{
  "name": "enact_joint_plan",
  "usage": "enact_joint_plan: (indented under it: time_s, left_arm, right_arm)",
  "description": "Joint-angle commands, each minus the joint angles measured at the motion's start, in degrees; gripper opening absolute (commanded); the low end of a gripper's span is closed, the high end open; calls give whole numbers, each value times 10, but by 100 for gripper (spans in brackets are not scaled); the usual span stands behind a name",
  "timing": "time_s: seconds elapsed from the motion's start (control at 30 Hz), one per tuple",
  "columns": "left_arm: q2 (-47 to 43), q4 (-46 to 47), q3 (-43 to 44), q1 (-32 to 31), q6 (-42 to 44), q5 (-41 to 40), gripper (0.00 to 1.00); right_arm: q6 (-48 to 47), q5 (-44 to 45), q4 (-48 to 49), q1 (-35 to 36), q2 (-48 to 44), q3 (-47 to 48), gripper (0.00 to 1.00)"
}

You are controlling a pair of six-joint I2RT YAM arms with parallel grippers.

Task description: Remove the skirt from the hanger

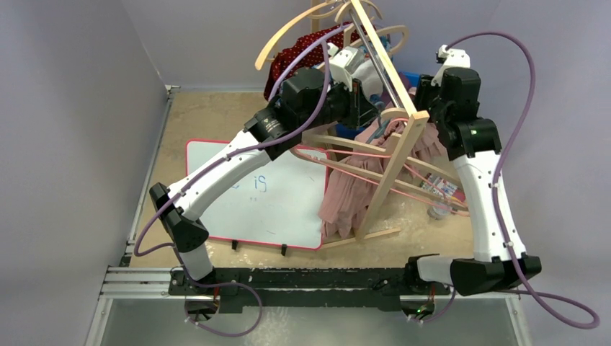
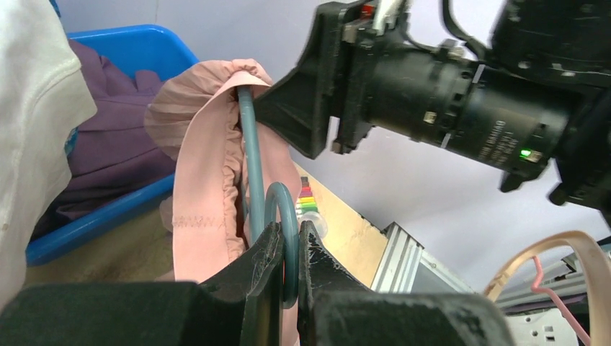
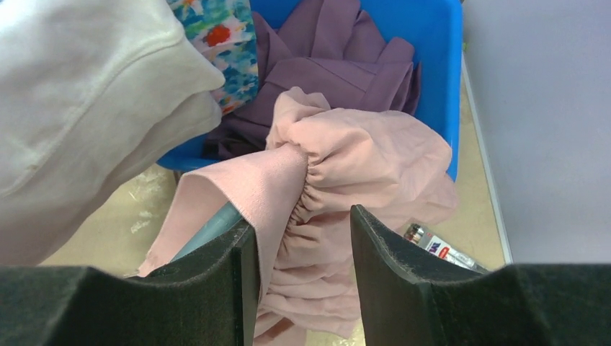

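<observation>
1. Left gripper (image 2: 290, 249): closed on the curved wire of the teal hanger (image 2: 253, 155), pinching it low in the left wrist view.
2. Right gripper (image 3: 302, 227): spread apart, straddling the gathered waistband of the pink skirt (image 3: 364, 155); no pinch on the cloth yet.
3. Skirt location: draped over the hanger's upper end, hanging down by the wooden rack (image 1: 387, 61), just in front of the blue bin (image 3: 436, 50).
4. Key relation: hanger's long axis running roughly up from the left pinch to the waistband; skirt directly ahead of the right fingers, so the right judged the nearer arm.
5. Likely next: close on the gathers, then draw the cloth along the wire and off its free end.
</observation>
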Motion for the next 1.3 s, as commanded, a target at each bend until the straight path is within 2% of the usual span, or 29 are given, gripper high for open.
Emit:
enact_joint_plan:
  time_s: [0.0,0.03,0.07,0.23,0.33,0.47,0.6,0.77,0.93,1.1,1.13,1.27]
  left_arm:
    - [-31,71,15,3,-15,43,0]
    - [-31,71,14,2,-15,49,0]
    - [-31,70,14,2,-15,54,0]
    - [-34,56,4,2,-5,52,0]
    - [-45,63,-22,2,9,59,0]
    - [-73,84,-66,4,31,58,0]
    - [-107,113,-115,14,32,50,0]
    - [-157,180,-192,21,24,34,0]
    - [-173,245,-226,25,6,17,0]
    - [-166,322,-234,26,-19,10,0]
    - [-166,330,-234,25,-20,5,0]
    - [-179,367,-254,25,-23,-37,0]
  right_arm:
    - [-2,6,44,-1,20,0,48]
    - [-3,16,47,-1,24,1,45]
    - [-5,29,53,-1,27,0,39]
    - [-26,63,44,-2,40,22,1]
    - [-33,73,19,-11,54,57,0]
    - [-40,39,3,-48,63,82,0]
    - [-45,-10,0,-123,57,69,0]
    - [-35,-56,17,-165,38,34,0]
    - [-28,-174,23,-171,33,13,0]
    - [15,-298,84,-170,-17,-69,0]
    - [20,-313,86,-170,-24,-82,0]
    - [20,-281,80,-170,-32,-90,0]
